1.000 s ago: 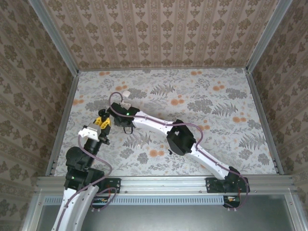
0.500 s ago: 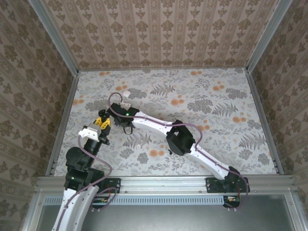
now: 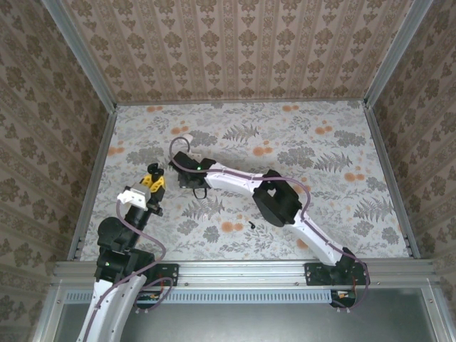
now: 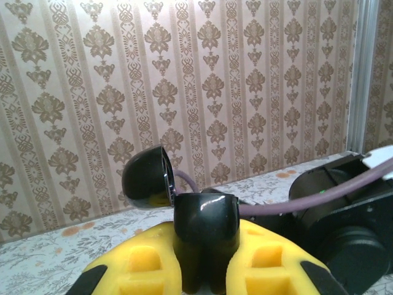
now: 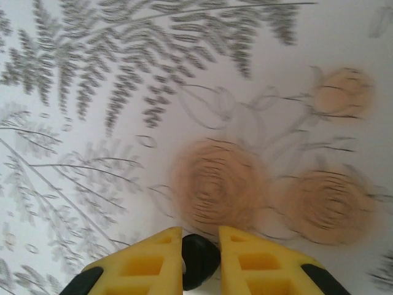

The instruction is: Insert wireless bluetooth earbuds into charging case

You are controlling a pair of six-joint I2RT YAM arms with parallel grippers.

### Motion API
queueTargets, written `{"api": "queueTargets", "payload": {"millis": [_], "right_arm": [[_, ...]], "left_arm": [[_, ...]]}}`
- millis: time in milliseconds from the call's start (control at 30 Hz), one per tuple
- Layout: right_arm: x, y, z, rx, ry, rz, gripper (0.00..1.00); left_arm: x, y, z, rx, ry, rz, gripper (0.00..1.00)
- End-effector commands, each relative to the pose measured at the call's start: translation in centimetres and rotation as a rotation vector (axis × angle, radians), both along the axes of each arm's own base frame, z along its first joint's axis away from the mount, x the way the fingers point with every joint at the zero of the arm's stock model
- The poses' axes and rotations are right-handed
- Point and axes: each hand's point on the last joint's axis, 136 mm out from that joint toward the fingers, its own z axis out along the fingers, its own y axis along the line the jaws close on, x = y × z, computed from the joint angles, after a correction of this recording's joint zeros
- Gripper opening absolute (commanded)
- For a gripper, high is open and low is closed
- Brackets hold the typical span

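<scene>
Left claw (image 4: 206, 249) holding open case (image 4: 206, 215) (black), right arm (image 4: 344, 221) close alongside, pinching earbud (image 5: 198, 261)

The charging case (image 4: 206, 227) sits in the left gripper (image 4: 206, 246) at the table's (image 3: 342, 142) left — an earbud (image 5: 198, 261) sits in the right gripper (image 5: 201, 236), just right of it. The other earbud (image 3: 252, 224) lies on the table, nearer and further right.

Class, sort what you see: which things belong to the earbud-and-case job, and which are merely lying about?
Job: charging case, black, lid open, held in the left gripper; earbud pinched by the right gripper; small black piece lying loose, probably the second earbud.
Not the job: floral table; patterned walls; metal frame rail.
</scene>
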Motion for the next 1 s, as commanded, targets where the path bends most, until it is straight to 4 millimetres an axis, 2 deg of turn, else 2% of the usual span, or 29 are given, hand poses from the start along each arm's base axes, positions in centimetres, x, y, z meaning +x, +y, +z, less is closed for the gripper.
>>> {"api": "queueTargets", "payload": {"millis": [0, 133, 300, 500, 533, 600, 700, 833, 900, 967], "right_arm": [[-1.0, -4.9, -1.4, -0.079, 0.101, 0.016, 0.17], [-1.6, -7.6, -0.7, -0.07, 0.132, 0.059, 0.16], [-2.9, -12.5, -0.3, -0.087, 0.193, 0.121, 0.16], [-3.7, -17.4, 0.6, -0.116, 0.19, 0.188, 0.15], [-3.8, -17.8, 0.6, -0.125, 0.187, 0.211, 0.15], [-5.3, -18.9, 0.0, -0.188, 0.234, 0.287, 0.15], [-6.8, -19.6, -0.6, -0.241, 0.294, 0.385, 0.15], [-7.7, -21.0, -1.2, -0.323, 0.351, 0.435, 0.15], [-7.6, -21.7, -1.3, -0.364, 0.359, 0.419, 0.18], [-7.4, -22.0, -1.0, -0.38, 0.357, 0.394, 0.26]], "left_arm": [[-0.9, -0.7, 1.1, -0.033, -0.02, -0.065, 0.0], [-1.1, -2.4, 0.4, -0.055, 0.015, -0.169, 0.0], [-1.4, -4.9, -0.1, -0.1, 0.061, -0.337, 0.0], [-0.9, -7.2, -0.7, -0.153, 0.126, -0.482, 0.0], [-0.9, -7.6, -1.0, -0.153, 0.137, -0.503, 0.0], [-0.9, -8.5, -1.2, -0.143, 0.151, -0.547, 0.0], [-1.2, -10.1, -1.8, -0.106, 0.165, -0.608, 0.0], [-1.8, -12.0, -2.7, -0.055, 0.184, -0.669, 0.0], [-1.7, -12.4, -3.1, -0.044, 0.193, -0.67, 0.0], [-1.5, -12.4, -3.3, -0.04, 0.191, -0.656, 0.0]]}}
